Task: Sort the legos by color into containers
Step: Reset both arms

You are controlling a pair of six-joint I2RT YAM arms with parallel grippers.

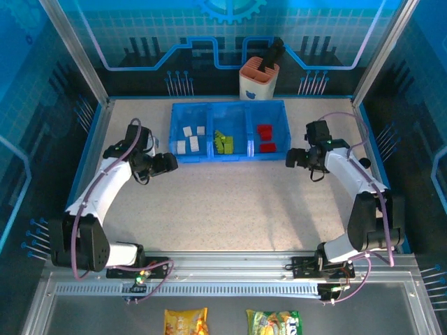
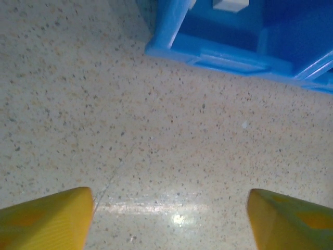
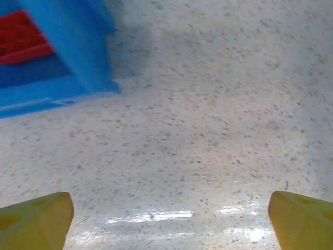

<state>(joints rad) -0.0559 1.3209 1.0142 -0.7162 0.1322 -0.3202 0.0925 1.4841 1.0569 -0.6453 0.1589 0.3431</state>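
Up at the far middle of the speckled beige tabletop (image 1: 230,209) sits the wide translucent blue plastic tray (image 1: 230,158), split into three compartments side by side. Every brick I can spot is inside it: the small white plastic bricks (image 1: 190,139) in the left compartment, the lime green bricks (image 1: 223,142) in the middle one and the red bricks (image 1: 265,137) in the right one. They're too small in the overhead view for an exact count. Just behind the tray, by the back wall, stands an orange-and-white cup (image 1: 259,80) with a black tool (image 1: 274,52) sticking out of it. The left gripper (image 1: 170,162) is just off the tray's near left corner and the right gripper (image 1: 289,158) just off the near right corner, both pointing inward. On the left wrist camera the left gripper (image 2: 169,208) has its yellow fingertips (image 2: 52,219) spread wide with bare tabletop between them, so it's released and empty. The tray corner (image 2: 218,57) is ahead of it, with a white brick (image 2: 229,4) peeking in at the top edge. Same deal on the right wrist camera: the right gripper (image 3: 171,213) has its yellow fingertips (image 3: 36,219) wide apart over bare table, gripping nothing. The tray wall (image 3: 67,57) and a red brick (image 3: 21,36) are off to its upper left. Down at the near edge, past the arm bases, lie a yellow snack bag (image 1: 186,322) and a green snack bag (image 1: 274,323).
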